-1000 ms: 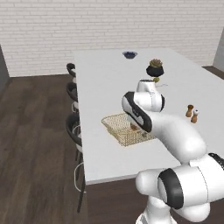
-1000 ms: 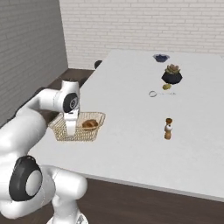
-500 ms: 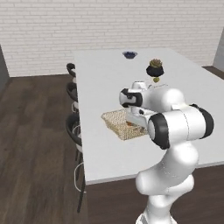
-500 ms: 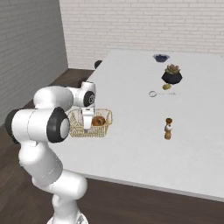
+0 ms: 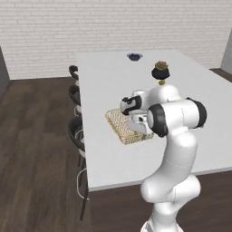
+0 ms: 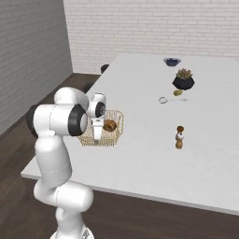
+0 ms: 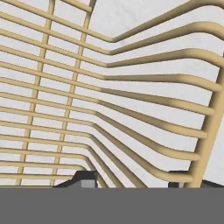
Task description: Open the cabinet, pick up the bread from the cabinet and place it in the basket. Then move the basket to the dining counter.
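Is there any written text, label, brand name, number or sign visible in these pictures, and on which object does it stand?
No readable text in any view.
The basket, the bread and the dining counter carry no writing.
The small bottles and the dark plant pot show no legible label; they are too small to tell.

Golden-yellow wire mesh basket (image 6: 103, 131), golden-brown bread (image 6: 109, 125), white tabletop (image 6: 154, 154), white brick wall (image 5: 99, 27), dark wood-plank floor (image 5: 36, 158), dark round stools (image 5: 74, 131)
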{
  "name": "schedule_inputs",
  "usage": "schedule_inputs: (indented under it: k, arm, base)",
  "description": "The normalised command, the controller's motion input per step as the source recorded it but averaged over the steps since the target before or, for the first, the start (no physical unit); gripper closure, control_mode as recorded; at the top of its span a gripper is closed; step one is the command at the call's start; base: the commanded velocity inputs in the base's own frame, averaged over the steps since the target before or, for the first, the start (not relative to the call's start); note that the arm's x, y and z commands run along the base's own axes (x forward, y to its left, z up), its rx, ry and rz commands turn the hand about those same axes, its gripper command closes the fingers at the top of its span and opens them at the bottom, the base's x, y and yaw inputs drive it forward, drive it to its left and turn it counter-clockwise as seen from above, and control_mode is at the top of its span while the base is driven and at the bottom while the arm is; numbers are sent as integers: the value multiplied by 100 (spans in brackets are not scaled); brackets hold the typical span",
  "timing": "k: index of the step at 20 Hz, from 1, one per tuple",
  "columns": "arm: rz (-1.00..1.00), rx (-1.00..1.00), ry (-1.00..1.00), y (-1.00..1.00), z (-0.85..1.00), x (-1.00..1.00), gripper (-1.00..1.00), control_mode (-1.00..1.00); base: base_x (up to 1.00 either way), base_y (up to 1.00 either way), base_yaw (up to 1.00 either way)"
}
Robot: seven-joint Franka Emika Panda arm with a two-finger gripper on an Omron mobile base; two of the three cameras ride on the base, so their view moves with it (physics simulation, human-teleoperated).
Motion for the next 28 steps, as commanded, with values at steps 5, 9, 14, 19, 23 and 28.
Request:
schedule_inputs:
  k: [5,9,14,19,23,28]
  arm:
    - [0,0,2,-7,0,5,-100,-100]
    - [0,1,0,-17,3,-9,-100,-100]
    - [0,8,-6,-10,43,-42,-100,-100]
    - [0,9,-9,-1,60,-49,-100,-100]
    - [0,9,-21,-9,50,-100,-100,-100]
    - [0,1,-38,0,25,-100,-100,-100]
  base:
    - [0,0,0]
    - [0,0,0]
    - [0,0,0]
    - [0,0,0]
    - [0,0,0]
    - [0,0,0]
